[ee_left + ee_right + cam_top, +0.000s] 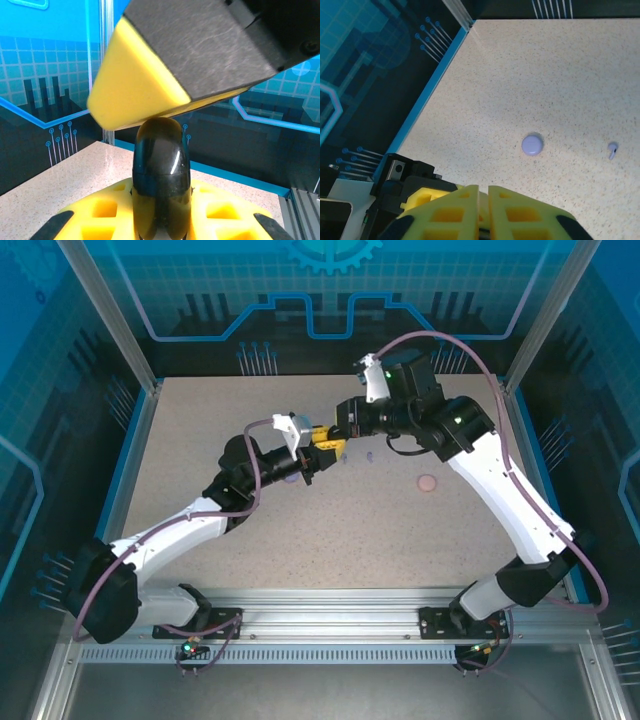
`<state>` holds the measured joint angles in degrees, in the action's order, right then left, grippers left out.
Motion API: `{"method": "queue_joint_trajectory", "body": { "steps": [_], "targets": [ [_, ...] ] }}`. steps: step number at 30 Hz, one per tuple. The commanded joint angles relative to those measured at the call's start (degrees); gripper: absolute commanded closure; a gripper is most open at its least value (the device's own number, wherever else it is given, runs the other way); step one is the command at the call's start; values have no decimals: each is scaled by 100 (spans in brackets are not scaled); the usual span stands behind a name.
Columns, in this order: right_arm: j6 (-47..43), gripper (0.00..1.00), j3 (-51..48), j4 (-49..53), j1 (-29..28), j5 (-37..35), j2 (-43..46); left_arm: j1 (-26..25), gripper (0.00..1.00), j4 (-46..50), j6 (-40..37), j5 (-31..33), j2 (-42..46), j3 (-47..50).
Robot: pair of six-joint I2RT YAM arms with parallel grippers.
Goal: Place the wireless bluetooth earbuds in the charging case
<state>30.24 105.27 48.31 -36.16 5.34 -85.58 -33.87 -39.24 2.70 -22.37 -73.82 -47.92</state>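
**Grippers meeting over a black case**

Your left gripper is clamping a glossy black case upright at the bottom centre of its wrist view. One finger of the right gripper is hanging just above it. Its fingers are standing almost closed, and you cannot tell whether they are pinching anything. A lavender earbud is lying at the right edge of the right wrist view, right of a round lavender case.

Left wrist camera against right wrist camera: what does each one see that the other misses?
Left wrist: a glossy black case upright between yellow jaws, the other arm's yellow pad over its top. Right wrist: a lavender round case and a lavender earbud lying apart on the table. Both: the speckled table, blue walls, yellow jaws.
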Motion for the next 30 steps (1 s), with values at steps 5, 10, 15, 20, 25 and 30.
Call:
{"method": "queue_joint_trajectory", "body": {
  "steps": [5,10,15,20,25,30],
  "targets": [
    [664,50,-1014,-482,884,-548,894,44,100,60,459,312,-258,-244],
    [881,37,-1994,-676,1573,-742,1315,-40,100,12,1297,454,-853,-98],
    [937,35,-2809,-779,2041,-631,1454,-256,100,-49,2314,790,-1707,-105],
    [984,34,-3329,-926,2331,-605,1439,-454,100,-152,3502,914,-2677,-393],
    [975,34,-3452,-973,2486,-586,1323,-695,100,-4,4669,1004,-3612,-930],
    [940,34,-3457,-980,2517,-570,1212,-853,100,79,5486,975,-4324,-1415]
  ]
}}
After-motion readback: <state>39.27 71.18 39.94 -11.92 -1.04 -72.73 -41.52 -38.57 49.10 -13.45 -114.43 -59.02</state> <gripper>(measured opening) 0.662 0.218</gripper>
